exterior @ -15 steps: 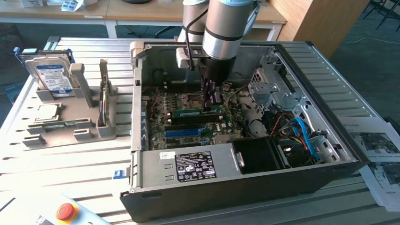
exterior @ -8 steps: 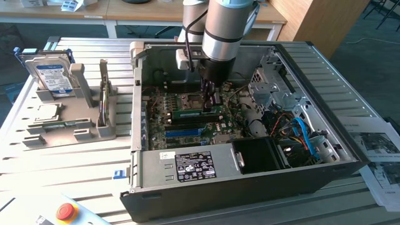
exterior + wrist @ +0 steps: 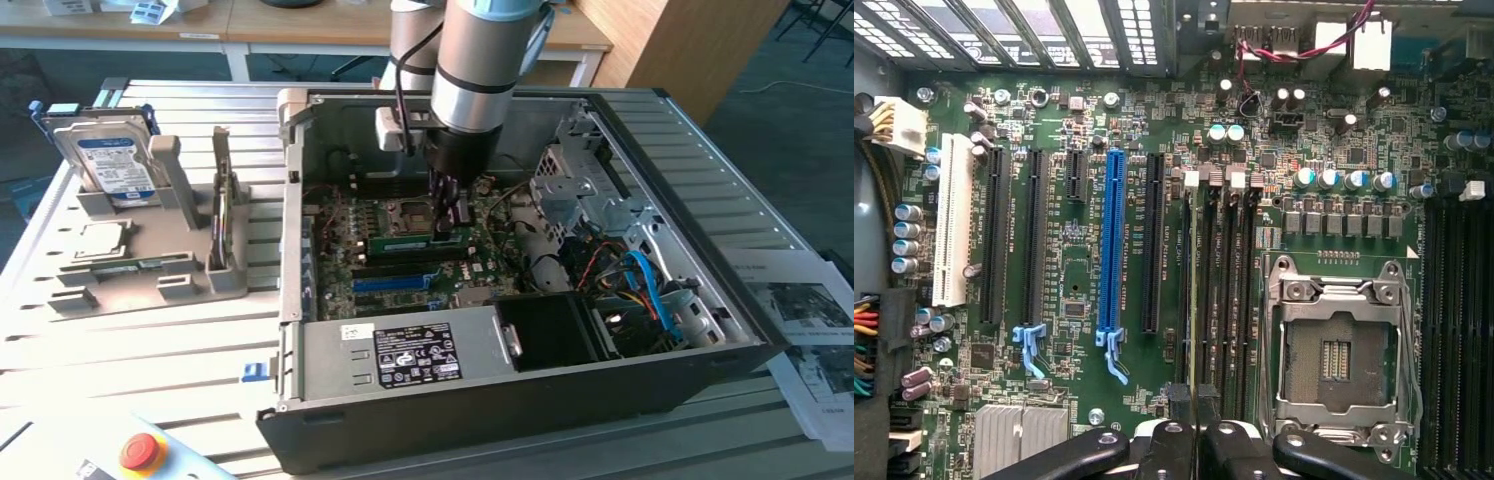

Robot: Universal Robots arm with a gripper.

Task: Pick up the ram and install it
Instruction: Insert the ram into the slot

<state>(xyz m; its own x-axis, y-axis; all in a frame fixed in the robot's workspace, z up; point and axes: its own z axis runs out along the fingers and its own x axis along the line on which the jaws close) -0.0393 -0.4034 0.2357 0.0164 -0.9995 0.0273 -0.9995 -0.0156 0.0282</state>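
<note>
The ram (image 3: 1196, 290) is a thin green stick seen edge-on, standing along one of the black memory slots (image 3: 1226, 290) beside the empty processor socket (image 3: 1339, 350). My gripper (image 3: 1196, 425) is shut on its near end, the two black fingers (image 3: 1172, 440) pressed against its sides. From the exterior view the ram (image 3: 407, 241) shows as a green strip low on the motherboard (image 3: 387, 270), with the gripper (image 3: 447, 222) reaching straight down onto it inside the open computer case (image 3: 534, 390).
A grey fixture (image 3: 134, 275) at the exterior view's left holds a blue-labelled hard drive (image 3: 114, 165) and a square silver chip (image 3: 100, 240). The power supply (image 3: 400, 355), drive cage (image 3: 587, 190) and cables (image 3: 641, 280) crowd the case. A red stop button (image 3: 140, 450) sits in front.
</note>
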